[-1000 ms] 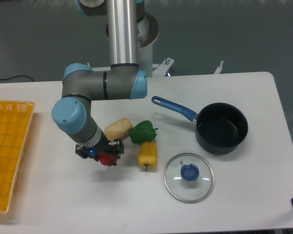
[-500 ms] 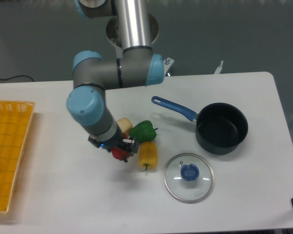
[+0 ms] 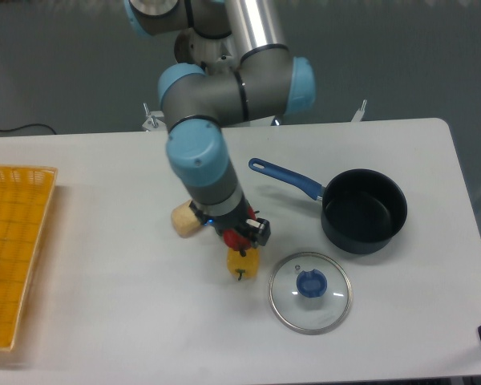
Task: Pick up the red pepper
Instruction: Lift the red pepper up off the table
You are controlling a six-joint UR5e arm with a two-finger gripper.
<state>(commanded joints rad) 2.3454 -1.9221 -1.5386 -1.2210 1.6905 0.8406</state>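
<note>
— Looking at the arm, where is the hand (image 3: 239,235)?

— Well above the middle of the white counter (image 3: 104,321), hanging from the grey and blue arm (image 3: 208,172). Its fingers are closed on the red pepper (image 3: 237,237), which shows only as a small glossy red patch between the dark finger parts.

— And what is under it?

— The yellow pepper (image 3: 242,263) lies below the hand; the red one is above it, and I cannot tell whether they touch. A pale, corn-like piece (image 3: 183,220) pokes out to the left of the arm, lying on the counter.

— Anything else on the counter?

— To the right, a dark pot (image 3: 364,210) with a blue handle pointing up-left toward the arm. In front of it a glass lid (image 3: 310,291) with a blue knob lies flat, near the yellow pepper but apart from it. At the far left edge sits a yellow basket (image 3: 12,241).
</note>
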